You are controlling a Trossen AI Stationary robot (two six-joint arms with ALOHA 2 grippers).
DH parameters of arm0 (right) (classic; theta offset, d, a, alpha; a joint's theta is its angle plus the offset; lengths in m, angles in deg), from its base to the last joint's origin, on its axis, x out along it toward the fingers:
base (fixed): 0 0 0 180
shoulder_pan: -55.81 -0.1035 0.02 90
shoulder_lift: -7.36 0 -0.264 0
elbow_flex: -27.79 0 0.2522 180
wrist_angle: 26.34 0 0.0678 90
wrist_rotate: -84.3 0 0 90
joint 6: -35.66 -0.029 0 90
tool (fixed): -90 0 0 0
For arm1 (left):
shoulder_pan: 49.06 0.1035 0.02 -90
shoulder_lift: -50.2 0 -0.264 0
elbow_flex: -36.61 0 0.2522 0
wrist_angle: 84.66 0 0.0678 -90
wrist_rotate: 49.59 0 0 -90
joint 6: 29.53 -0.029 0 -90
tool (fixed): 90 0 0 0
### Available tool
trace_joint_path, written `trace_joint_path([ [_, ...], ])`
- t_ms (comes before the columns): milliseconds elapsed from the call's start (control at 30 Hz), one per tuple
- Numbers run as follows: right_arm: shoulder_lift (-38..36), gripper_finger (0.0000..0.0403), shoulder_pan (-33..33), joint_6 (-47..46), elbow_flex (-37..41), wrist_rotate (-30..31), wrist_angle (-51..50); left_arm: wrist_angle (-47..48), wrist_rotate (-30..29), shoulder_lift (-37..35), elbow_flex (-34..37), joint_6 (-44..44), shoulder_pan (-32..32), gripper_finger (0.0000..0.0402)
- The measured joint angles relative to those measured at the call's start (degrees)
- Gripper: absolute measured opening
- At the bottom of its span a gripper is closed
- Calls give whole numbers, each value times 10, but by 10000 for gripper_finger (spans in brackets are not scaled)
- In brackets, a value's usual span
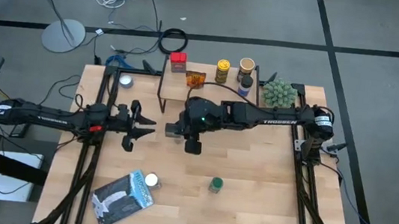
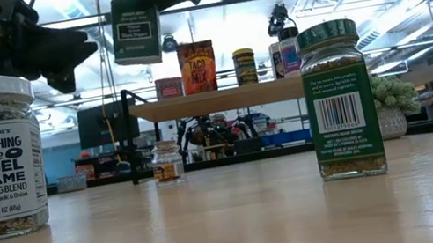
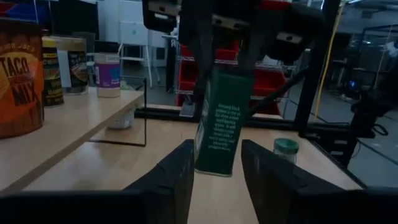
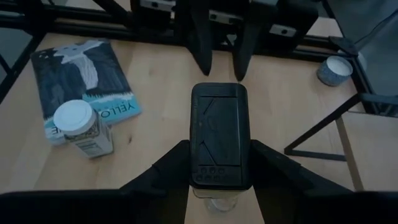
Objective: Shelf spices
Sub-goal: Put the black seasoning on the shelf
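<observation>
The dark green tin (image 3: 219, 121) hangs in the air in front of the shelf (image 1: 209, 90), clamped by its sides between the fingers of the right gripper (image 4: 219, 163). The left gripper (image 3: 216, 163), fingers spread, sits just beside the tin without touching it. The right arm hides most of the tin from above.

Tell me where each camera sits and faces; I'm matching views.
High: overhead, looking straight down on the table; both arms show.
Low: at tabletop height, looking level toward the shelf; arms enter from above.
Left wrist: on the left arm, facing the tin past its own jaws; right jaws grip it.
Right wrist: on the right arm, looking down on the tin between its jaws.
Shared: low and both wrist views show the tin.
</observation>
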Motion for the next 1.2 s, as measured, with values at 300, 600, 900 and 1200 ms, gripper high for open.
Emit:
trace_joint_path([
  [300, 0, 148, 4, 0, 0, -13, 0, -45, 20, 24, 0, 1, 0, 188],
  [600, 0, 148, 5, 0, 0, -14, 31, -51, -9, 53, -10, -6, 0, 229],
  [900, 0, 148, 5, -9, 9, -13, 22, -40, -7, 139, -79, -43, 0, 229],
  [1200, 2, 148, 5, -16, 28, -10, 27, -49, -3, 189, -110, -43, 0, 229],
])
